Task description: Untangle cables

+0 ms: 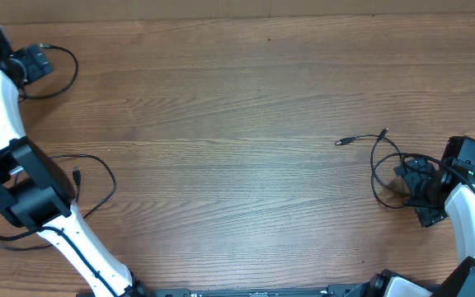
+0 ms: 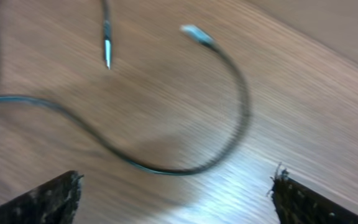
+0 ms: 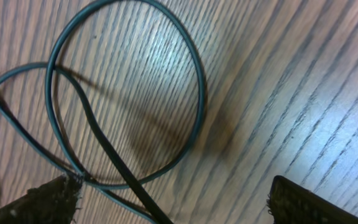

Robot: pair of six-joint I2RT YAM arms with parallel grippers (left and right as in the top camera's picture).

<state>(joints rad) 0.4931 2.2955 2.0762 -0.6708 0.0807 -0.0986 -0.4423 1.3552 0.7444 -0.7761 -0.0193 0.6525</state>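
Observation:
Three thin black cables lie apart on the wooden table. One loops at the far left [image 1: 72,73], beside my left gripper [image 1: 35,66]. In the left wrist view that cable [image 2: 166,169] curves across the wood, with a silver-tipped plug [image 2: 107,53] and a pale plug [image 2: 194,34]; my left gripper [image 2: 176,186] is open and empty above it. A second cable [image 1: 105,186] lies by the left arm. The third cable [image 1: 376,165] is coiled at the right with a plug end [image 1: 342,142] pointing left. My right gripper [image 1: 411,190] is over its loops [image 3: 194,81] and is open [image 3: 173,190], holding nothing.
The left arm's elbow [image 1: 23,194] stands over part of the second cable. The right arm [image 1: 468,214] comes in from the bottom right corner. The wooden table [image 1: 237,99] stretches between the two cable groups.

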